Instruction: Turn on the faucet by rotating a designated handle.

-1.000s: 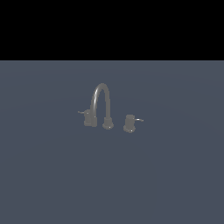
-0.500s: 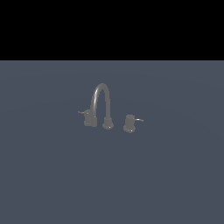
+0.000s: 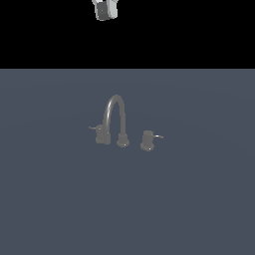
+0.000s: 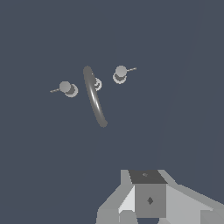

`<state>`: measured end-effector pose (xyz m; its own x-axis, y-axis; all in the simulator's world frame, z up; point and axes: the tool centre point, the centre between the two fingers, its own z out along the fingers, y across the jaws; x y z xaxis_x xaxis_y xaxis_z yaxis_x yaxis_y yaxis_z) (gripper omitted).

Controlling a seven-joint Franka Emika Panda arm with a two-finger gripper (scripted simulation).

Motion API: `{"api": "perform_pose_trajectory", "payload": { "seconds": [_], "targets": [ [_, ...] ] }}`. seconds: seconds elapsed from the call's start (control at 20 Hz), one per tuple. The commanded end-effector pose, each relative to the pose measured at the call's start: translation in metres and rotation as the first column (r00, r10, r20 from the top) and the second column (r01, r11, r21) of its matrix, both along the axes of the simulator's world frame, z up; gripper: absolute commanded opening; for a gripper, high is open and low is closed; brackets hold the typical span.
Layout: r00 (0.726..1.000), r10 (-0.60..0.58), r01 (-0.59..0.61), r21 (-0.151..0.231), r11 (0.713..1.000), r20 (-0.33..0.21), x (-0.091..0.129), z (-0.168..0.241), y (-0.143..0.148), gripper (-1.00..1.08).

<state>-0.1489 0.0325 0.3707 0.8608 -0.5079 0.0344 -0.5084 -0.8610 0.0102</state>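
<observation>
My gripper point(image 3: 105, 10) has come into the exterior view at the top edge; half a second ago it was out of frame. I cannot tell whether its jaws are apart or together. Far below it on the bench point(image 3: 199, 199) stands one faucet point(image 3: 115, 119) with one arched spout and two handles. The designated handle point(image 3: 147, 140), with its thin pale-tipped lever, sits well below the gripper, untouched; the blockier knob point(image 3: 101, 133) flanks the spout's other side.
</observation>
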Motion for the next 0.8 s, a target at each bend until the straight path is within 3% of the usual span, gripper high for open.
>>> {"api": "perform_pose_trajectory", "payload": {
  "seconds": [0.0,0.35,0.75],
  "targets": [
    [0.998,-0.066,0.066,0.003,0.998,0.0,0.013,-0.016,0.0,-1.0],
    [0.971,-0.241,0.241,0.01,0.971,-0.001,0.047,-0.058,-0.006,-1.0],
    [0.904,-0.428,0.428,0.017,0.904,-0.005,0.084,-0.106,-0.019,-1.0]
  ]
}}
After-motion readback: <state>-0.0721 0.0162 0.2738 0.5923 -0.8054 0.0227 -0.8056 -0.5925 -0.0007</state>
